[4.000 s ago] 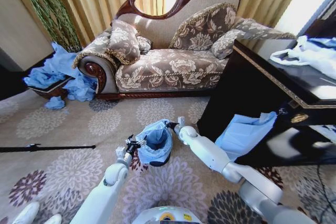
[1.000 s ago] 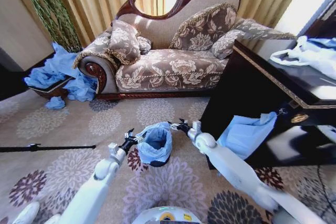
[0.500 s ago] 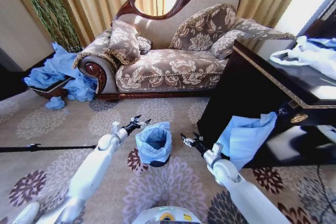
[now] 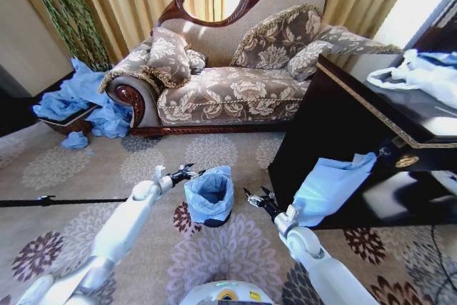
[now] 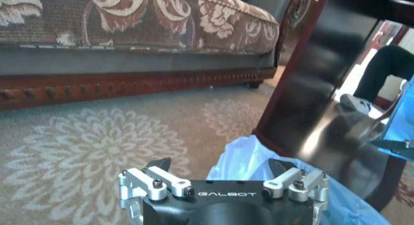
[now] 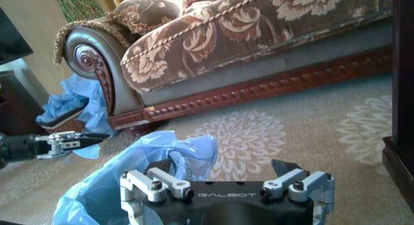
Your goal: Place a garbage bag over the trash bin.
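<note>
Both arms are glossy white, built of rounded, tubular segments with bulbous joints, and taper toward slim black wrists. The left gripper (image 4: 188, 172) and right gripper (image 4: 255, 197) are black with short dark fingers (image 5: 157, 165). Up close, each gripper body is matte black with white "GALBOT" lettering, flanked by silver metal brackets fastened with dark screws. A white rounded base with a yellow mark sits below.

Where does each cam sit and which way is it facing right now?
Head view: on the head, looking forward and down at the garbage bag over the trash bin; both arms, left pincer, right pincer, open either side.
Left wrist view: faces the sofa base and dark cabinet; own pincer.
Right wrist view: faces the sofa arm; own pincer.
Shared: both wrist views catch the bag; the right also shows the left pincer.
</note>
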